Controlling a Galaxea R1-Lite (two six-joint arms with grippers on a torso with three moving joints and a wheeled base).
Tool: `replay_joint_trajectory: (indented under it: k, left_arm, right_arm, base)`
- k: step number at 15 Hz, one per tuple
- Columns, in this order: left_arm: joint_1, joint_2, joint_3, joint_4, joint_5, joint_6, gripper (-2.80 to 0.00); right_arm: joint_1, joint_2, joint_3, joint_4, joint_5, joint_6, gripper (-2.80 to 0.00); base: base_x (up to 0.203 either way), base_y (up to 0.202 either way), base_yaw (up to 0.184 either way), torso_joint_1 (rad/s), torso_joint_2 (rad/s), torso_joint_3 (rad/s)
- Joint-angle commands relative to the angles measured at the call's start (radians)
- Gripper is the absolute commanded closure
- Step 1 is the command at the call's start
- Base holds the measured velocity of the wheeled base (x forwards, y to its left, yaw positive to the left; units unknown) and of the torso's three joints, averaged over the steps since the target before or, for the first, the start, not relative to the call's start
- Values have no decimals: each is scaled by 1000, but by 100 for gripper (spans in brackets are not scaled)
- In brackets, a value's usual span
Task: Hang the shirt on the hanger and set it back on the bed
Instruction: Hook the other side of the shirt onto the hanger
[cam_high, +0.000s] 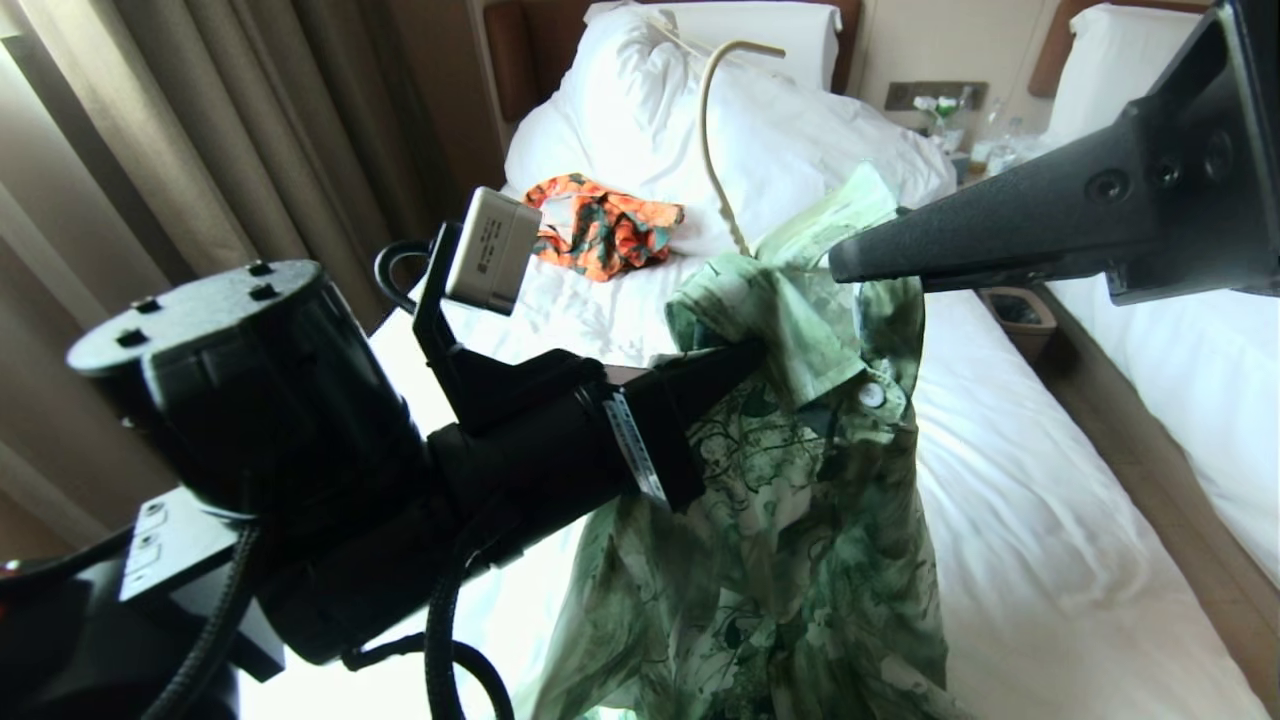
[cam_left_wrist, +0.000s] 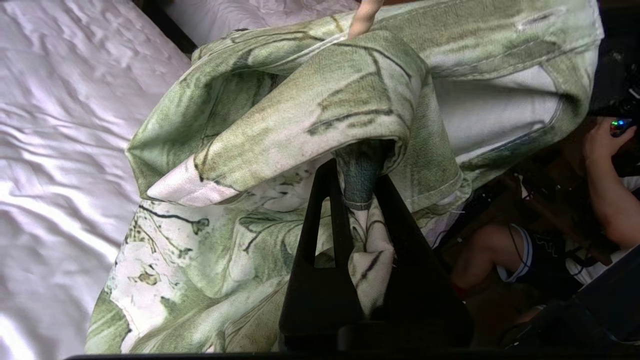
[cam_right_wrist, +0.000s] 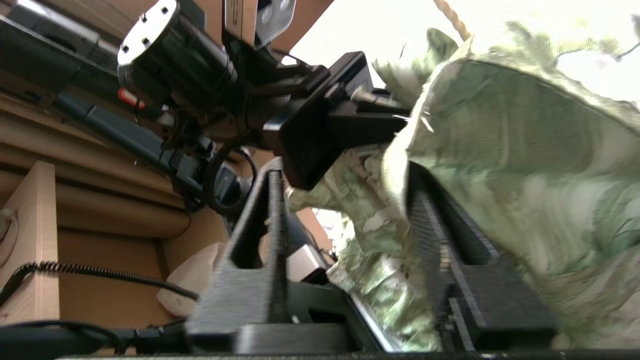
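Head view shows your left gripper (cam_high: 745, 355) pinching the shirt (cam_high: 800, 520) near the collar, so it hangs above the bed (cam_high: 1050, 560) with the hanger (cam_high: 712, 140) hook poking out on top. Your right gripper (cam_right_wrist: 345, 200) sits jaws apart at the collar, probably to adjust it.

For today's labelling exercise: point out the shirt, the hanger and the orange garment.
shirt (cam_high: 790, 560), head view, hanging front panel.
hanger (cam_high: 708, 130), head view, curved hook above the collar.
orange garment (cam_high: 600, 228), head view, middle of the crumpled cloth on the bed.

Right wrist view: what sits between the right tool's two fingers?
A fold of the green floral short-sleeved shirt lies between the open right tool fingers, shown in the right wrist view.
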Motion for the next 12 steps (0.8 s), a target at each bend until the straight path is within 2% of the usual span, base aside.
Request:
replay_joint_trajectory:
  k: [1, 4, 7, 8, 12]
  left_arm:
    - [0, -5, 0, -5, 0, -2, 0]
    - [0, -5, 0, -5, 0, -2, 0]
    - [0, -3, 3, -5, 2, -4, 0]
    - [0, -3, 3, -5, 2, -4, 0]
    - [1, -4, 6, -5, 13, -4, 0]
  right_arm:
    - [23, -11, -5, 46, 3, 2, -280]
    - [41, -41, -6, 66, 4, 3, -280]
    - [20, -39, -56, 66, 2, 3, -280]
    - [19, -40, -60, 64, 2, 1, 0]
    - [25, -45, -79, 61, 22, -3, 0]
  base:
    - [0, 0, 0, 0, 0, 0]
    - [0, 0, 0, 0, 0, 0]
    - [0, 0, 0, 0, 0, 0]
    - [0, 0, 0, 0, 0, 0]
    - [0, 0, 0, 0, 0, 0]
